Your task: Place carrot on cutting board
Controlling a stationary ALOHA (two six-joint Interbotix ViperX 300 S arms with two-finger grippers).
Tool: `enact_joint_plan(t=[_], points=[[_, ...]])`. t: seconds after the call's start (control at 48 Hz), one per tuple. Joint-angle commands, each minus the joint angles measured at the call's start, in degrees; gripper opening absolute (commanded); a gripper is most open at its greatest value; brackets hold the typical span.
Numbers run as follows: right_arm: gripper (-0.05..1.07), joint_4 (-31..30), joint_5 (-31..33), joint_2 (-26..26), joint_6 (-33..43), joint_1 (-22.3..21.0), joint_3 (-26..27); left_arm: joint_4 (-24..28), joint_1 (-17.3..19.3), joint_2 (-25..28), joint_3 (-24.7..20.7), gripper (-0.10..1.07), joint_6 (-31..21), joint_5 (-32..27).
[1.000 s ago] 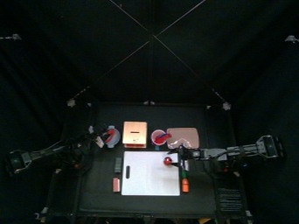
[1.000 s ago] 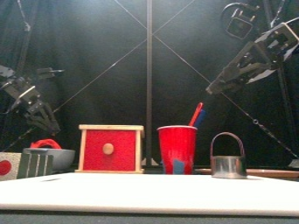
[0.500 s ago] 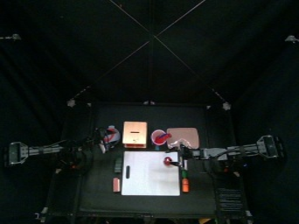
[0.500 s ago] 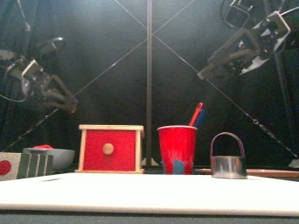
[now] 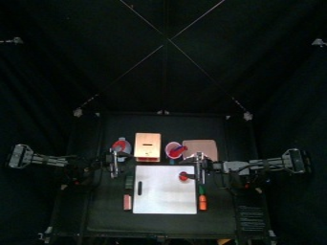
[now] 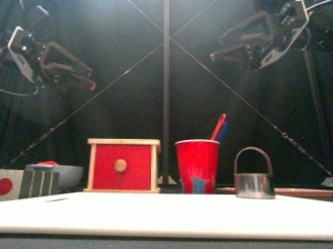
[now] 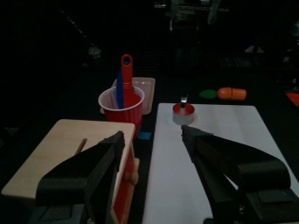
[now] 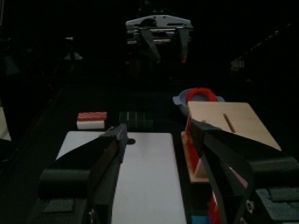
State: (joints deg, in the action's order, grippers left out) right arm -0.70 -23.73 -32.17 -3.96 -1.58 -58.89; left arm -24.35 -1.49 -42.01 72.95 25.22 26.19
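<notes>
The carrot (image 5: 202, 199) is a slim orange stick with a green end. It lies along the right edge of the white cutting board (image 5: 163, 191), seemingly just off it. In the left wrist view the carrot (image 7: 230, 92) lies past the far edge of the board (image 7: 216, 171). It does not show in the front view. My left gripper (image 7: 152, 136) is open and empty, held high over the table's left part (image 6: 55, 64). My right gripper (image 8: 155, 127) is open and empty, high on the right (image 6: 247, 44), and the carrot lies below it.
A small red round item (image 5: 186, 176) lies on the board. A tan block (image 5: 147, 146), a red cup (image 5: 174, 150) with a utensil in it and a pinkish tray (image 5: 205, 148) stand behind the board. A red-and-white block (image 5: 128, 199) lies left of the board.
Both arms have risen; the left one has also moved sideways, the right one hardly at all. Both grippers stay empty. Nothing on the table has moved except the red item in the bowl, which now sits lower.
</notes>
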Motion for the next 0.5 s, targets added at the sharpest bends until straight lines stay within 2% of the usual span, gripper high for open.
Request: enact_joint_plan(t=[0.0,0.479], points=[[0.91,0.0,-0.8,-0.3,0.3,-0.4,1.1,0.3,-0.4,0.1,-2.1,0.9,0.0,0.5],[0.91,0.0,-0.9,1.8,0.4,-1.0,0.7,0.3,-0.4,0.5,-3.2,0.9,-0.1,0.5]])
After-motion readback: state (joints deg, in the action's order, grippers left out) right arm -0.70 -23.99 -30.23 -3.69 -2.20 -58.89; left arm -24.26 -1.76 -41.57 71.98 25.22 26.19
